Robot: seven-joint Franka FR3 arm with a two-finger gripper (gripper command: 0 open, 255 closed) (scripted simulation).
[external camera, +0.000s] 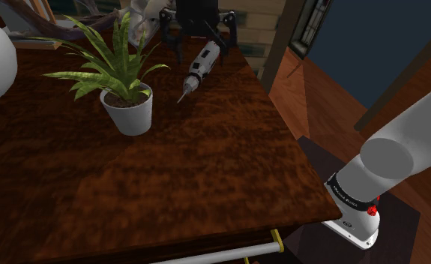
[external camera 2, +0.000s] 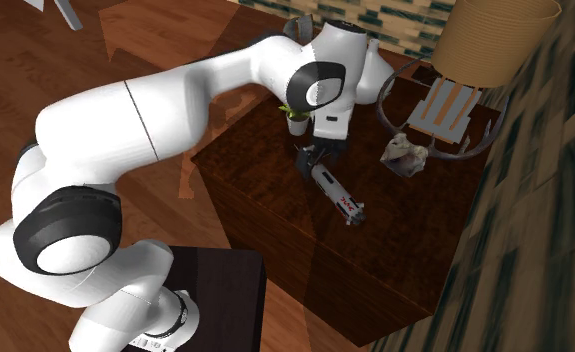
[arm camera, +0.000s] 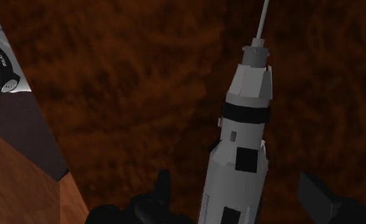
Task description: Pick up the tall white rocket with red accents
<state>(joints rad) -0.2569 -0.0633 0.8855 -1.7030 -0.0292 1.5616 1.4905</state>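
Rocket between parted fingers, lying on table.

There is one bench, and it carries one rocket and one potted plant. The second exterior view adds one crumpled pale object and one tan cylinder. The robot has one arm, one tool and two black fingers on this tool.
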